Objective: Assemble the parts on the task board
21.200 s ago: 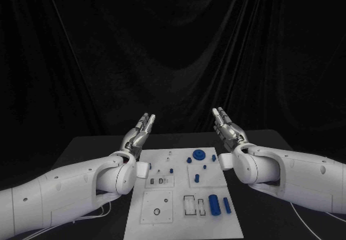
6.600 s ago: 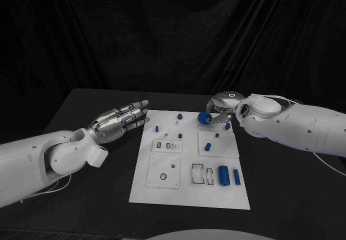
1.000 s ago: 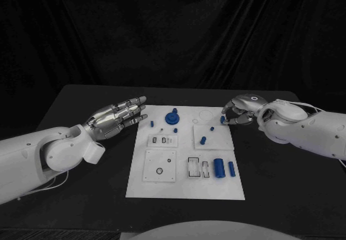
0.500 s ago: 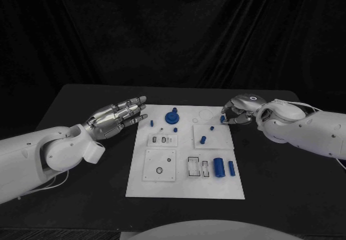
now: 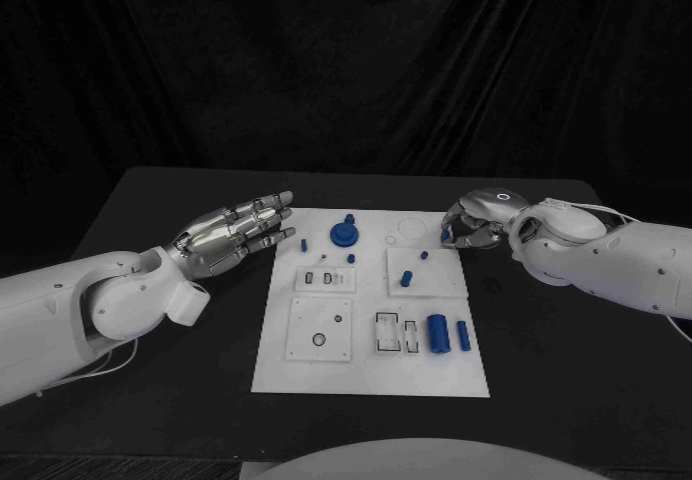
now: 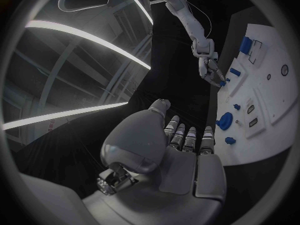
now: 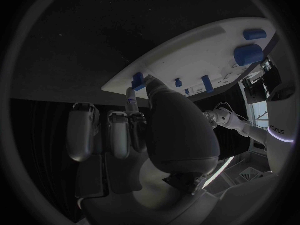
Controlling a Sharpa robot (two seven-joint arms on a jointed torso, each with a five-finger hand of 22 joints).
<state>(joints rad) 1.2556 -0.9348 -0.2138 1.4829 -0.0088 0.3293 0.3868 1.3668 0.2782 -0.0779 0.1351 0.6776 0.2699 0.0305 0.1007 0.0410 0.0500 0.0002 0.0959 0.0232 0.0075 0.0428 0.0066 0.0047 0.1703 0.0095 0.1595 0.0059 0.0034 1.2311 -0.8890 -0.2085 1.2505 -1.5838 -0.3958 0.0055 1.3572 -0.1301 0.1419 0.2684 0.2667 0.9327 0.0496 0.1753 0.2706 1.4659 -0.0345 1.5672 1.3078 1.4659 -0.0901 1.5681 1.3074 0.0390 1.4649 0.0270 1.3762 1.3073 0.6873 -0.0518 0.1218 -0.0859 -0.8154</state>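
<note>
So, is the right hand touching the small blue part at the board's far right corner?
Touching. In the right wrist view the right hand has fingertips on the small blue part at the task board edge.

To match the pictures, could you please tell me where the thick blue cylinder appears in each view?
Head view: the cylinder lies on the board's near right part, beside a thinner rod.
Left wrist view: the cylinder lies on the board, past the right hand.
Right wrist view: the cylinder lies at the board's end away from that hand, next to the rod.
Shared landmark: the rod alongside it.
</note>
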